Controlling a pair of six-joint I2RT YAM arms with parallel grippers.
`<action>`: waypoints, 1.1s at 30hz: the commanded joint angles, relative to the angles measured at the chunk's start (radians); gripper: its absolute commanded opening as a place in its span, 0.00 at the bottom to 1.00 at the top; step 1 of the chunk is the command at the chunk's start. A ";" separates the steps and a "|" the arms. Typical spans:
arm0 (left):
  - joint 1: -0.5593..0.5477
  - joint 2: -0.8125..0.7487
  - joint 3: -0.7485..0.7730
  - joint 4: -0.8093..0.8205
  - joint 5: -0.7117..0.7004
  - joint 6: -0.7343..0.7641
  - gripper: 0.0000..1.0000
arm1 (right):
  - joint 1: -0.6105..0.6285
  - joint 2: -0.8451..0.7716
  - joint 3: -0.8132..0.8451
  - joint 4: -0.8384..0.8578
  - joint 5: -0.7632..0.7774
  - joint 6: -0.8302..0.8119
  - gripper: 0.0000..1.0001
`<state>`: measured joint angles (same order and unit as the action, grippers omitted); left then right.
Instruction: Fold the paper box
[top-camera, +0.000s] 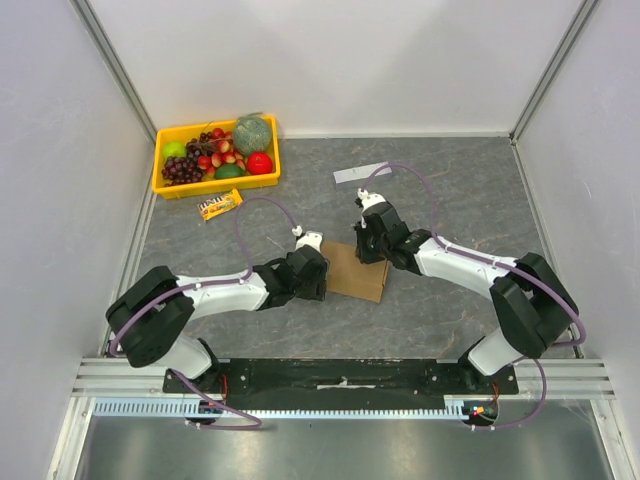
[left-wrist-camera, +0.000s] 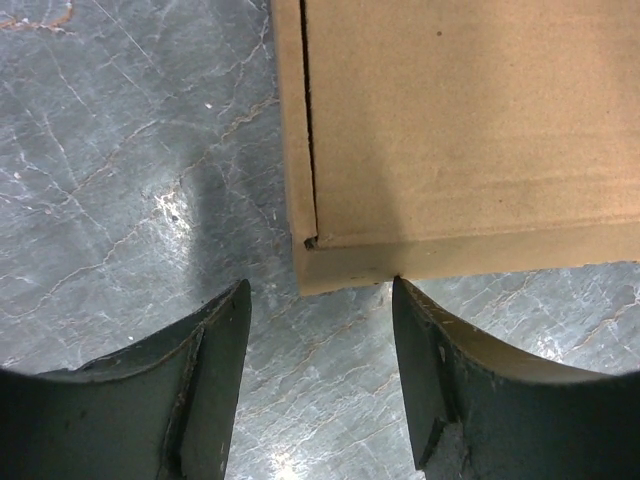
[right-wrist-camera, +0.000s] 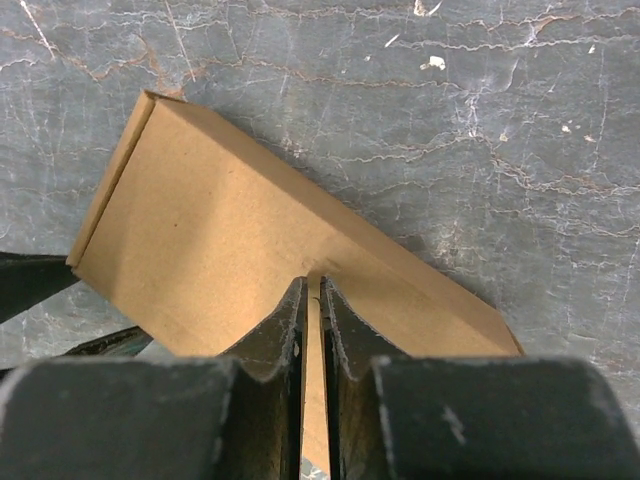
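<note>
The paper box (top-camera: 357, 272) is a shallow brown cardboard box lying flat in the middle of the grey table. My left gripper (top-camera: 320, 272) is at its left side. In the left wrist view the left gripper (left-wrist-camera: 320, 290) is open, with a corner of the box (left-wrist-camera: 460, 130) just beyond the fingertips and only table between them. My right gripper (top-camera: 372, 248) is over the box's far edge. In the right wrist view the right gripper (right-wrist-camera: 312, 283) is shut to a thin slit, its tips against the top of the box (right-wrist-camera: 230, 240).
A yellow tray (top-camera: 215, 188) of plastic fruit stands at the back left, with a small snack packet (top-camera: 220, 204) in front of it. A grey-white strip (top-camera: 362, 172) lies at the back middle. White walls close in three sides.
</note>
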<state>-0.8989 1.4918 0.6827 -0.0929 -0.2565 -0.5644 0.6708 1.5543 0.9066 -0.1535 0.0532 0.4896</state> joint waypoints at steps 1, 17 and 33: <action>-0.003 0.001 0.035 0.033 -0.061 -0.017 0.65 | -0.013 -0.062 0.005 -0.023 -0.018 -0.005 0.15; -0.075 -0.210 -0.103 0.090 0.056 -0.129 0.46 | -0.089 0.122 0.173 -0.159 0.218 -0.124 0.13; -0.103 0.004 -0.012 0.142 0.122 -0.115 0.02 | -0.077 0.069 0.025 -0.175 0.064 -0.128 0.13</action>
<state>-0.9974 1.4784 0.6342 0.0082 -0.1459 -0.6651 0.5816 1.6928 0.9779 -0.3202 0.1879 0.3481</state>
